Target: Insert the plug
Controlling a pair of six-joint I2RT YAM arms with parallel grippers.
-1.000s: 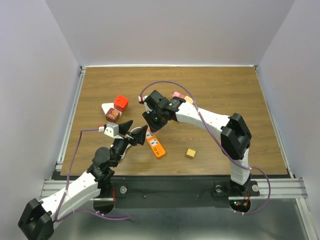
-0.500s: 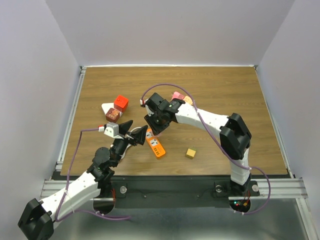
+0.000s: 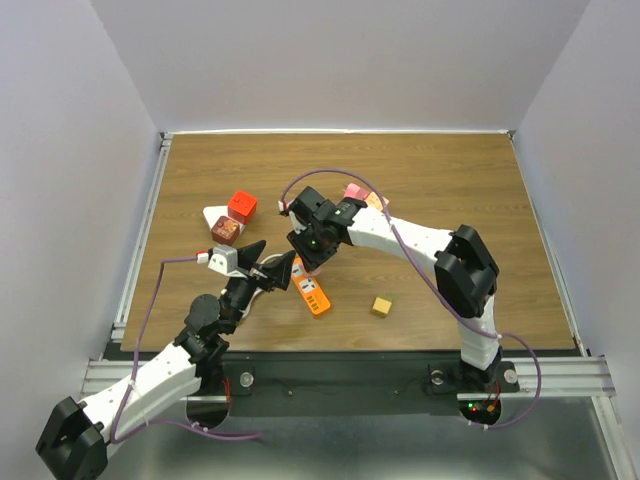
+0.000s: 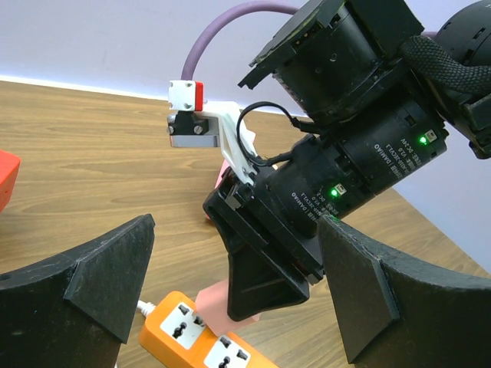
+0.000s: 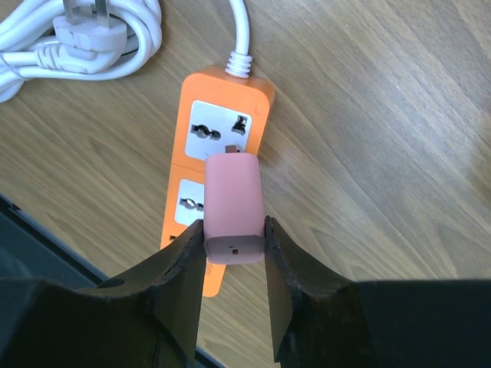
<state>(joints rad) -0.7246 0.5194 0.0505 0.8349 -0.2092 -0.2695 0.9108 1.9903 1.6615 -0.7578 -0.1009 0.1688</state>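
Note:
An orange power strip (image 3: 313,293) lies on the table, also seen in the left wrist view (image 4: 201,339) and the right wrist view (image 5: 222,126). My right gripper (image 3: 304,262) (image 5: 232,227) is shut on a pink plug (image 5: 232,201) and holds it over the strip's far sockets. The plug's prongs are hidden, so I cannot tell whether it touches the strip. The plug also shows in the left wrist view (image 4: 209,297). My left gripper (image 3: 268,270) (image 4: 234,307) is open and empty, its fingers in the air to the left of the strip and the right gripper.
The strip's white cable (image 5: 84,38) lies coiled beside its far end. A red cube (image 3: 241,206), a dark red cube (image 3: 226,231) and a white piece (image 3: 211,214) sit at the left. A yellow cube (image 3: 381,306) sits near the front. Pink items (image 3: 354,191) lie behind the right arm.
My right gripper has moved a little nearer and lower with the pink plug, closing on the power strip. The left arm has not moved.

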